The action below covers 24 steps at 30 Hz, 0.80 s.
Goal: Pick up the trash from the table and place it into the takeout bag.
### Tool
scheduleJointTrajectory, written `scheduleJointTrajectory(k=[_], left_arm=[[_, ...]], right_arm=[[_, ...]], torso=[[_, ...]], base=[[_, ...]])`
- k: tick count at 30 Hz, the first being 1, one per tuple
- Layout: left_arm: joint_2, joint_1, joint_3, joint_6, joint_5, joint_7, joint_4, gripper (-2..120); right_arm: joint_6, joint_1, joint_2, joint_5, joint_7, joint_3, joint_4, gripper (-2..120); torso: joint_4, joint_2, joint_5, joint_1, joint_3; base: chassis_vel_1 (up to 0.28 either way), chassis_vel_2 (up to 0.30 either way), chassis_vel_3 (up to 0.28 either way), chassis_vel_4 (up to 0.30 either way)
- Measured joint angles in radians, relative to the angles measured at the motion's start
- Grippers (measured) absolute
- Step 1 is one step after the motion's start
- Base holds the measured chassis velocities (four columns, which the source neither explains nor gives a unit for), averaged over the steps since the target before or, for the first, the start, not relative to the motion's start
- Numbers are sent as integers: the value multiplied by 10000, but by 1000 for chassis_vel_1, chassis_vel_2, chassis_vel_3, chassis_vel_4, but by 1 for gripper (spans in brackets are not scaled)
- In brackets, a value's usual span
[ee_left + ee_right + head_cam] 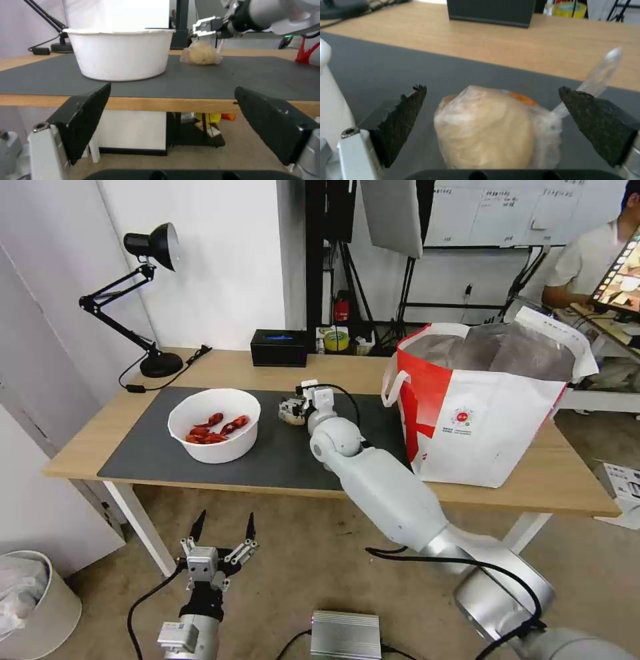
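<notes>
My left gripper (223,528) hung spread and idle below the table (347,373) edge. Farther out, my right gripper (493,110) sat spread over the grey mat (280,457), its 2 pads flanking the bagged beige lump (486,132) without touching. I judged it light, soft, slippery; best pinched across the middle. Beyond stood the white bowl (213,425) and the takeout bag (487,413).

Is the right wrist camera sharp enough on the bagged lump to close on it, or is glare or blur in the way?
Right wrist view: clear bag around beige lump sharp and evenly lit between the open right gripper; black box behind is soft. Left wrist view: same bag looks hazier at distance. Head view: no glare on the dark grey mat.
</notes>
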Motion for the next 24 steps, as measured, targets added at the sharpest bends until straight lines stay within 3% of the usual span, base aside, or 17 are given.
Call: scheduleJointTrajectory(k=[5, 21, 24], left_arm=[[-161, -53, 48, -9, 9, 1, 21, 100], [-265, -18, 109, -40, 79, 9, 37, 100], [-315, 32, 100, -78, 90, 9, 36, 100]], right_arm=[[-88, 200, 507, -200, 127, 68, -849, 100], [-53, 153, 498, -495, 2, 124, -1491, 99], [-43, 100, 494, -492, 1, 138, -1501, 88]], torso=[[3, 0, 0, 0, 0], [0, 0, 2, 0, -1], [0, 0, 1, 0, 0]], base=[[0, 0, 0, 0], [0, 0, 0, 0], [0, 0, 0, 0]])
